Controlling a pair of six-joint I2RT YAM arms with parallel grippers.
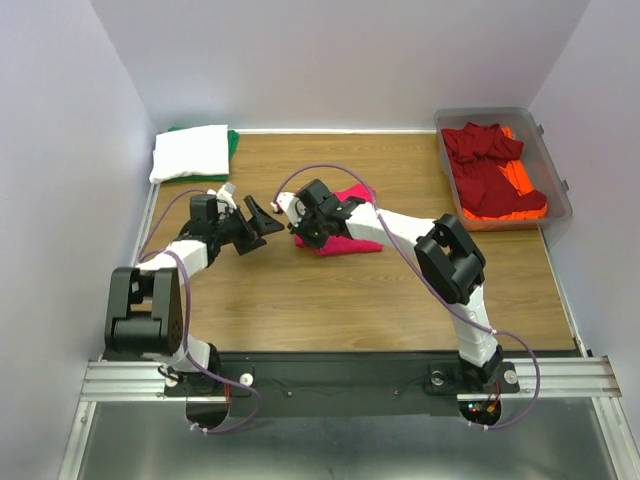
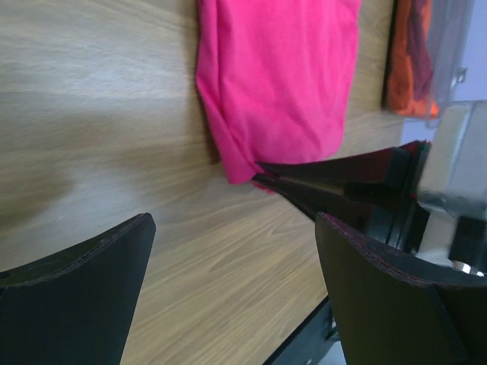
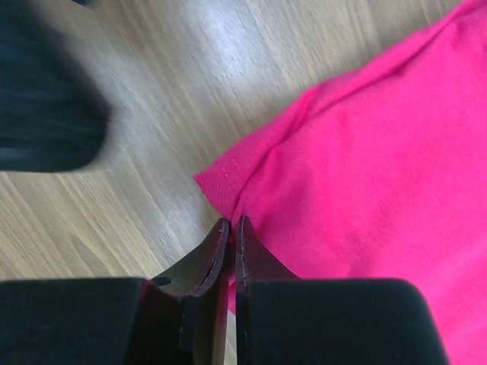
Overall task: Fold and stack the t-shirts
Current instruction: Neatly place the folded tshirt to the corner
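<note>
Right gripper [image 3: 232,224] is pinching, jaws together, a hemmed corner of the folded bright pink-red cloth t-shirt [image 3: 365,175], which is lying mid-table on the brown wooden tabletop [image 1: 300,300]. Left gripper [image 2: 234,224] is hovering wide open just beside it.

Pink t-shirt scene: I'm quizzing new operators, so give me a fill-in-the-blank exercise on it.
The right gripper is ____ on a corner of the pink t-shirt.
The left gripper stands ____, holding nothing.
In the bin, an ____ t-shirt lies under the dark red t-shirt.
Missing: shut; open; orange.
</note>
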